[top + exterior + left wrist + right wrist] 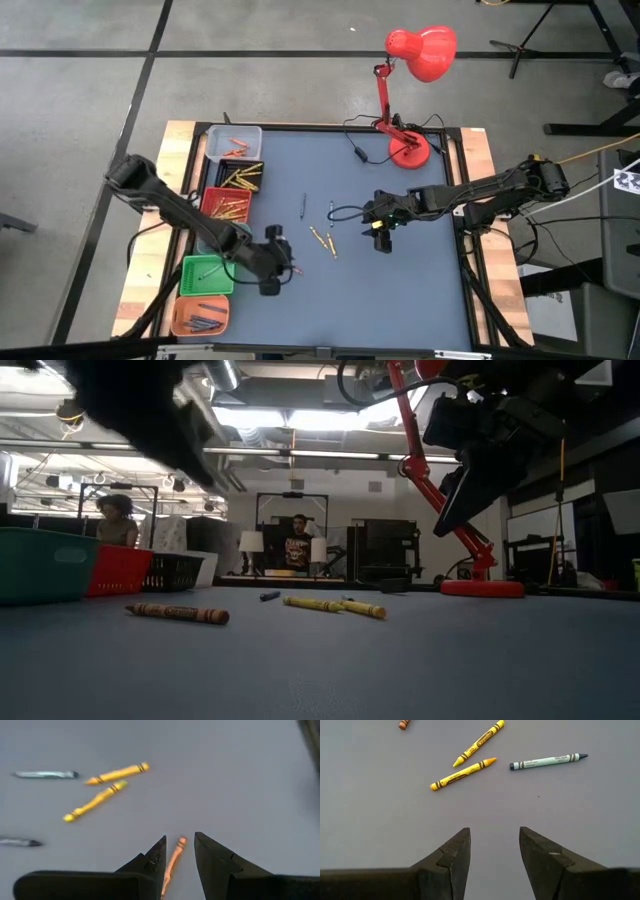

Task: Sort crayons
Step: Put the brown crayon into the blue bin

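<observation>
Several crayons lie flat on the blue-grey table (pixel 400 300): two yellow crayons (pixel 325 241), a dark crayon (pixel 303 205) and an orange-brown crayon (pixel 177 612). My left gripper (pixel 180 840) hangs open above the table near the green bin. In its wrist view the orange-brown crayon (pixel 174 860) shows in the gap between its fingers, lying on the table below them. My right gripper (pixel 495 832) is open over the table's middle, with the yellow crayons (pixel 462 774) and a pale grey-blue crayon (pixel 547 761) ahead of it.
Small bins stand in a row along the left edge: grey (pixel 235 143), dark with yellow crayons (pixel 242 178), red (pixel 226 205), green (pixel 207 275), orange (pixel 200 317). A red desk lamp (pixel 408 152) and its cable (pixel 350 140) stand at the far side. People sit in the room beyond.
</observation>
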Controlling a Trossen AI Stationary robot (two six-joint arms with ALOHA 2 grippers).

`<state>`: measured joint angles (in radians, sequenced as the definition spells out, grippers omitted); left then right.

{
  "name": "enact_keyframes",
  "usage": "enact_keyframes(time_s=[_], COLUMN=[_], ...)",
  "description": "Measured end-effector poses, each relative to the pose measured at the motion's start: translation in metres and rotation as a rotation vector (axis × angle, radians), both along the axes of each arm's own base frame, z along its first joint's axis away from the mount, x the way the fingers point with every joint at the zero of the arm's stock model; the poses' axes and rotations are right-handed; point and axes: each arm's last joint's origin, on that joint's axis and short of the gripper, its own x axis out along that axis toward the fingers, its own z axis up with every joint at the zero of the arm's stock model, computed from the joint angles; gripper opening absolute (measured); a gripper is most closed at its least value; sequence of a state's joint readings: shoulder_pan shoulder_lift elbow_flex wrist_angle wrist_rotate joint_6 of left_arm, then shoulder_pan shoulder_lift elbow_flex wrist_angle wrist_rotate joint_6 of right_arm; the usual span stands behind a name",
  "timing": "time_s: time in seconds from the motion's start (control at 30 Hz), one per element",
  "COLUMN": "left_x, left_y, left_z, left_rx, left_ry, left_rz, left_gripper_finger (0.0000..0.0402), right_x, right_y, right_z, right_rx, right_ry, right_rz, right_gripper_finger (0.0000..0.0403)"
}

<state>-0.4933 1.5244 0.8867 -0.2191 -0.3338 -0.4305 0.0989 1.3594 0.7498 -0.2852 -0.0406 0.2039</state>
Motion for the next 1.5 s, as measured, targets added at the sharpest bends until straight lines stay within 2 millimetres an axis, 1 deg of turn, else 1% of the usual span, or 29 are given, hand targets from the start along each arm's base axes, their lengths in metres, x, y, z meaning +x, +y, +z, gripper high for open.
enact_keyframes(time_s=[0.17, 0.33, 0.47, 0.6, 0.77, 1.03, 1.13, 1.3, 1.43, 1.5], left_x=[0.008, 0.012, 0.013, 0.015, 0.017, 0.019, 0.019, 0.016, 0.011, 0.006], left_y=[-0.005, -0.007, -0.008, -0.006, -0.002, 0.004, 0.004, 0.006, 0.009, 0.011], left_z=[-0.032, -0.058, -0.074, -0.080, -0.081, -0.082, -0.080, -0.066, -0.041, -0.029], left_rx=[0.046, 0.091, 0.114, 0.100, 0.048, 0.005, -0.001, -0.011, -0.033, -0.037], left_ry=[0.120, 0.199, 0.244, 0.266, 0.289, 0.298, 0.294, 0.265, 0.198, 0.192], left_rz=[-0.088, -0.094, -0.090, -0.057, -0.044, 0.003, 0.003, 0.006, 0.014, 0.013], left_gripper_finger=[0.0086, 0.0086, 0.0086, 0.0086, 0.0078, 0.0013, 0.0005, 0.0007, 0.0003, 0.0002], right_x=[0.000, 0.000, 0.000, 0.000, 0.000, 0.000, 0.000, 0.000, 0.000, 0.000], right_y=[0.000, 0.000, 0.000, 0.000, 0.000, 0.000, 0.000, 0.000, 0.000, 0.000], right_z=[0.000, 0.000, 0.000, 0.000, 0.000, 0.000, 0.000, 0.000, 0.000, 0.000], right_rx=[0.000, 0.000, 0.000, 0.000, 0.000, 0.000, 0.000, 0.000, 0.000, 0.000], right_ry=[0.000, 0.000, 0.000, 0.000, 0.000, 0.000, 0.000, 0.000, 0.000, 0.000], right_rz=[0.000, 0.000, 0.000, 0.000, 0.000, 0.000, 0.000, 0.000, -0.001, 0.000], right_gripper_finger=[0.0168, 0.0168, 0.0168, 0.0168, 0.0168, 0.0168, 0.0168, 0.0168, 0.0168, 0.0168])
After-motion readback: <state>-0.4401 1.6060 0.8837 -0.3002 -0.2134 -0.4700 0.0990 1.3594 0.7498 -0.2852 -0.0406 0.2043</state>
